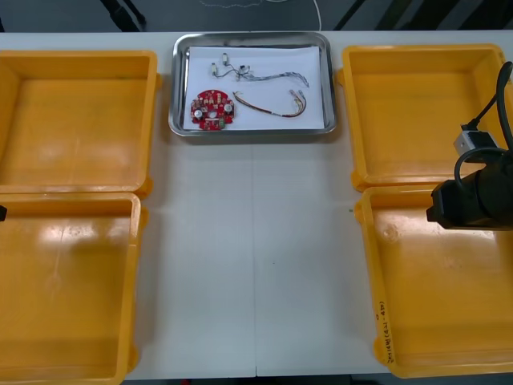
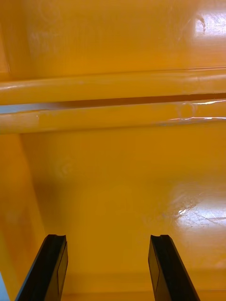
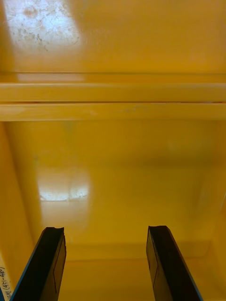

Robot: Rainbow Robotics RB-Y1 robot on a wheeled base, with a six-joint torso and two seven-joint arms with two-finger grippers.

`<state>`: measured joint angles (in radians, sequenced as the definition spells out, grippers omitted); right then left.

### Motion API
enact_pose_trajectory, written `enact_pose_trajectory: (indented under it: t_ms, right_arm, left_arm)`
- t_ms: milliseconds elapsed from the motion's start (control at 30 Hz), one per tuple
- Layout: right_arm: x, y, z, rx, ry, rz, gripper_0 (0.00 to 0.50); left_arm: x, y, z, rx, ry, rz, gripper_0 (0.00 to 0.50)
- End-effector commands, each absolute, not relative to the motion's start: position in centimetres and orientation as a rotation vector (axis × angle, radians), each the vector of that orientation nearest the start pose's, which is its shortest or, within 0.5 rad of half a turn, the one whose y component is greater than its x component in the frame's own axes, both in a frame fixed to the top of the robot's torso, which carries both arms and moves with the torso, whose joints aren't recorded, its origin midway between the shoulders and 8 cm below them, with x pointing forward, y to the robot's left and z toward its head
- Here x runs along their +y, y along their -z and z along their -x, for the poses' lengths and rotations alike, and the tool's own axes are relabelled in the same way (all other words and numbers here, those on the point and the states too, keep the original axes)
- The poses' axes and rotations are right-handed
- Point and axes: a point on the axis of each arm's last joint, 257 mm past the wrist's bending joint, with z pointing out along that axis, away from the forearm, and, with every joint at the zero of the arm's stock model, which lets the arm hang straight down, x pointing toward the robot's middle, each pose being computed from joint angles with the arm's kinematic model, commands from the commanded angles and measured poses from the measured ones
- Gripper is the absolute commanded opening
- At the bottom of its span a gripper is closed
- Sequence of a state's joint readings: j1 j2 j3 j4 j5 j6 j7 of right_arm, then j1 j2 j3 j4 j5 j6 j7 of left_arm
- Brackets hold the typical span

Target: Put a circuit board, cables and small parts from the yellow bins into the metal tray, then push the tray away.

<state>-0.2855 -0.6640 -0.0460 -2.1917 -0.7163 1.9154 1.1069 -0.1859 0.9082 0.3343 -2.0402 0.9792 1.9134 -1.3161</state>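
The tray (image 1: 252, 132), white inside, sits between the two far bins (image 1: 76, 120). In it lie a round red board (image 1: 212, 109) at its left, a red-yellow cable (image 1: 272, 108) just beside the board, a pale twisted cable (image 1: 268, 77) beyond them, and small parts (image 1: 224, 59) near the far-left corner.

**Left end effector (image 3: 104, 230) over a yellow bin (image 3: 117, 188), fingers apart**
Both black fingers (image 3: 49, 263) stand separated with nothing between them, above the bin's bare floor. Beyond the fingertips, this bin's rim (image 3: 113, 112) lies alongside the rim of a second yellow bin (image 3: 141, 37), with a thin dark seam between. A small marking (image 3: 4, 277) beside one finger is possibly handwriting; it is not legible.
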Motion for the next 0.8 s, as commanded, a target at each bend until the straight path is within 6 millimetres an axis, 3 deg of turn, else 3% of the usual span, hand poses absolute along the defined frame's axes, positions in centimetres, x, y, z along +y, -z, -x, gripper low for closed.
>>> enact_pose_trajectory:
  t_ms: [33,800]
  right_arm:
    - [-28.81,18.37,-39.43,2.674,-0.062,-0.044,0.5]
    - [-28.76,18.47,-39.34,2.678,-0.066,-0.041,0.5]
  left_arm:
    - [42.12,14.17,-36.62,2.74,-0.088,-0.062,0.5]
    - [42.12,14.17,-36.62,2.74,-0.088,-0.062,0.5]
